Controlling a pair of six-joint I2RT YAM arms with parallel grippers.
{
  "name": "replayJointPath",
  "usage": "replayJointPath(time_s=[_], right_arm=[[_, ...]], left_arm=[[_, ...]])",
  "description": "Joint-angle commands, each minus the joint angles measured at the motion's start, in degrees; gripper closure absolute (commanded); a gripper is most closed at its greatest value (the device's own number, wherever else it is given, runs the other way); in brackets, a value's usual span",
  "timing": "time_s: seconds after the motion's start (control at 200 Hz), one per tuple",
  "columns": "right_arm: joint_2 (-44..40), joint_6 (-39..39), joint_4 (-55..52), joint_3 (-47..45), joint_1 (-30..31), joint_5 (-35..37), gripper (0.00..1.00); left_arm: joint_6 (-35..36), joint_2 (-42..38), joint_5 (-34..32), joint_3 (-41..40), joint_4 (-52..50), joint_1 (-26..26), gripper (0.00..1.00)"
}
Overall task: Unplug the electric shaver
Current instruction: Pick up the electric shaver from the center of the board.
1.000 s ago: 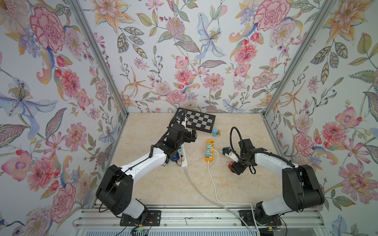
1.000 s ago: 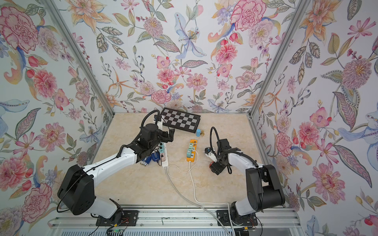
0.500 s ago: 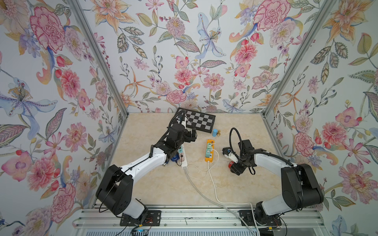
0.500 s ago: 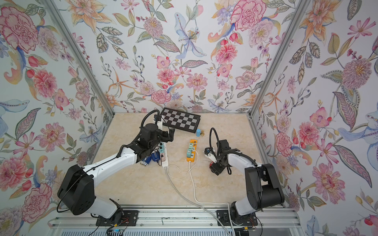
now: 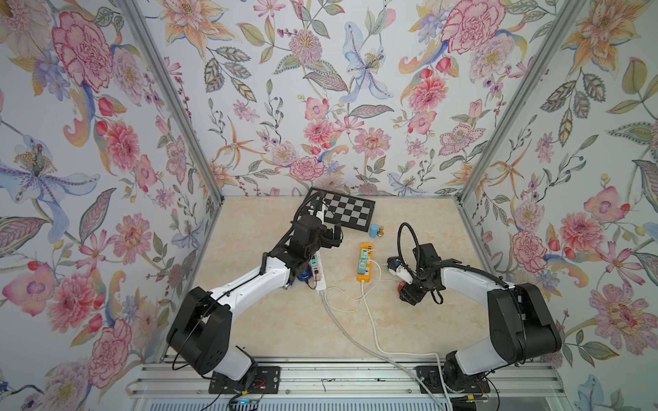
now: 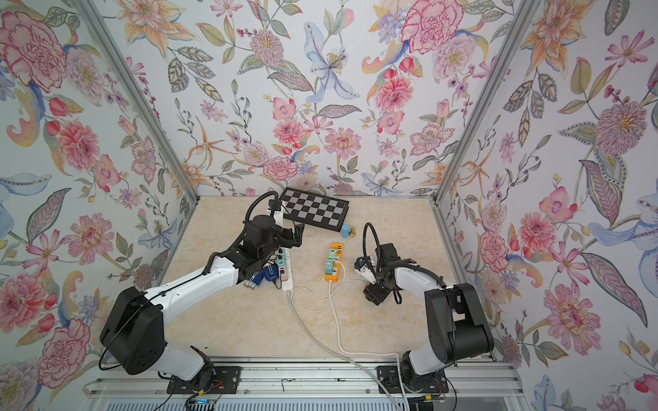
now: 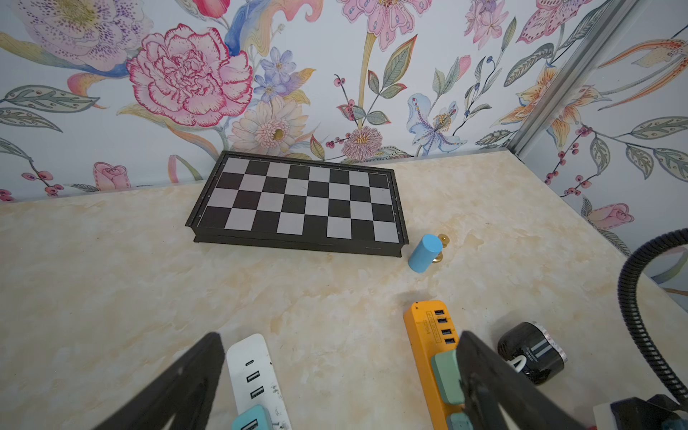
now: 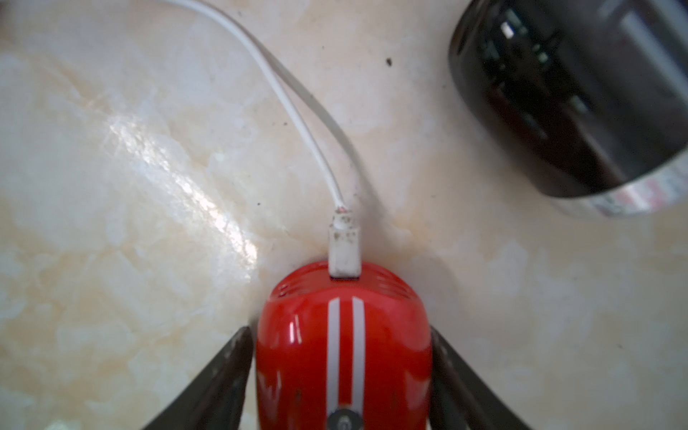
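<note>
While left claw point(image 7: 337, 337) hangs spread wide and empty, right claw point(image 8: 340, 335) straddles red electric shaver point(image 8: 342, 357) on tabletop point(image 8: 111, 149), 4 o'clock of orange power strip point(image 5: 364, 263); fingers point(image 8: 223, 376) at both flanks, pinch unconfirmed; white cable point(image 8: 344, 245) plugged in.

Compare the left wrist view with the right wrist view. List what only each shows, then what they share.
Only the left wrist view: the chessboard, blue cylinder, white strip, orange strip and the open left gripper.

Only the right wrist view: the red shaver with a white plug in it, the cable, and the right gripper with its fingers close on either side of the shaver.

Both: the table and a black round device, blurred in the right wrist view; probably the same one.
</note>
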Motion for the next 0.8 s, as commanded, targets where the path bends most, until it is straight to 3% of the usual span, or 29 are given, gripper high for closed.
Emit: replayJointPath(time_s=[0.0,0.415,0.62,0.791], right_arm=[[-0.6,0.2,-1.0,-1.6,0.2,0.4,0.32],[-13.1,2.8,-1.7,-2.1,0.3,-0.7,0.41],[-21.1,4.1,-4.4,0.1,1.5,-2.2,0.41],[-26.2,5.6,-5.5,1.9,2.1,-4.2,0.41]], left_arm=[[1.0,-0.3,-0.3,-0.1,0.5,-0.3,0.01],[-3.8,-1.7,3.3,-0.9,4.4,-2.4,0.04],[-7.5,-4.0,7.3,-4.9,13.3,-6.9,0.05],[-9.7,-4.8,14.4,-8.8,24.9,-9.4,0.06]])
